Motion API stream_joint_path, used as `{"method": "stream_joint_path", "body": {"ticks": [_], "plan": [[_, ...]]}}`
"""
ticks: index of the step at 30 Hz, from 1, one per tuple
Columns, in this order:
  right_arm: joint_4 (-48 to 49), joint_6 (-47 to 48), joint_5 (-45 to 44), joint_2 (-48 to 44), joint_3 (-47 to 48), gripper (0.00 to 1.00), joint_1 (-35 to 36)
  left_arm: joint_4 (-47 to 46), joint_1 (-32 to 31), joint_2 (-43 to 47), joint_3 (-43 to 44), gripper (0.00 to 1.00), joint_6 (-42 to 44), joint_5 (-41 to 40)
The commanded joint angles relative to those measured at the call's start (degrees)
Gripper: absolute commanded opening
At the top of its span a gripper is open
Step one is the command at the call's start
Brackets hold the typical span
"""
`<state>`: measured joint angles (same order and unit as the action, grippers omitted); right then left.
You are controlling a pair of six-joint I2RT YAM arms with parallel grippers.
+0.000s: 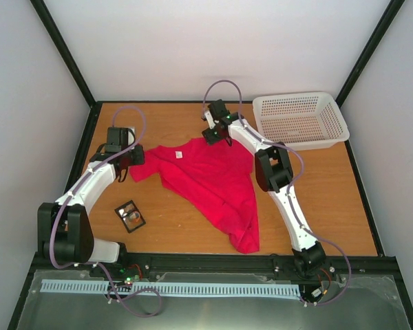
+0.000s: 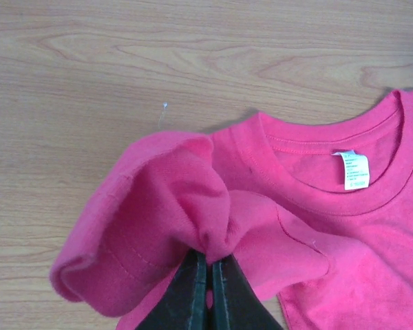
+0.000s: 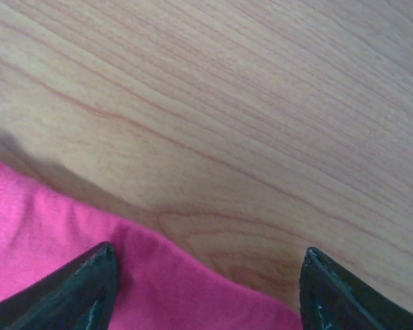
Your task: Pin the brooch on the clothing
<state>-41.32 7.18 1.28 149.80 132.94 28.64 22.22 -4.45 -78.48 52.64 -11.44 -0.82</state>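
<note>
The clothing (image 1: 213,179), a crimson T-shirt, lies crumpled on the wooden table, neck toward the back. Its white label (image 2: 356,170) shows inside the collar. My left gripper (image 1: 133,157) is shut on a pinched fold of the left sleeve (image 2: 158,227), and in the left wrist view the gripper (image 2: 210,256) has cloth bunched at its tips. My right gripper (image 1: 212,135) hovers open over the shirt's far right shoulder. In the right wrist view it (image 3: 208,251) straddles the cloth's edge (image 3: 41,234) and bare wood. The brooch (image 1: 131,215), tiny and pale, lies in a small black case (image 1: 123,208) at the front left.
A white perforated basket (image 1: 301,145) stands at the back right. Black frame rails border the table on all sides. Bare wood lies between the shirt and the basket.
</note>
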Motion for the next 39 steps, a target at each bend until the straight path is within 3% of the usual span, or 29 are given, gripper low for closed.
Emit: {"method": "stream_joint_path", "body": {"ticks": [1,5,8,21,25,29,32,37,39], "plan": [[-6.2,-1.4,-0.5,-0.2,-3.9,0.63,-1.1,-1.8,-0.1,1.3,0.7,0.01,0.9,0.7],[-4.8,-2.9,1.8,-3.2,-9.1,0.35,-1.8,-2.0,-0.1,1.8,0.5,0.04,0.8,0.5],[-5.3,-4.2,1.5,-6.9,-11.7,0.04,-2.9,-2.1,-0.1,1.9,0.5,0.05,0.7,0.1],[16.3,-17.2,-4.0,-48.7,-66.5,0.03,-3.2,-1.0,-0.6,-1.9,1.1,0.08,-0.3,11.4],[20.2,-18.5,-4.4,-54.7,-78.0,0.02,-3.3,1.4,-0.8,-2.3,2.1,0.09,-2.8,14.9],[20.7,-17.6,-5.1,-57.2,-81.8,0.03,-3.4,3.6,-0.8,-0.2,0.3,0.15,-7.3,14.0],[19.1,-16.4,-6.6,-57.7,-82.1,0.03,-3.4,6.0,-0.8,0.8,-2.1,0.15,-13.7,10.9],[18.5,-15.5,-4.6,-61.1,-82.9,0.03,-3.4,4.2,-0.8,2.2,-6.5,0.14,-18.1,16.7],[18.3,-15.0,-1.3,-62.6,-83.5,0.03,-3.4,3.3,-0.8,2.9,-6.7,0.19,-16.7,20.3]]}}
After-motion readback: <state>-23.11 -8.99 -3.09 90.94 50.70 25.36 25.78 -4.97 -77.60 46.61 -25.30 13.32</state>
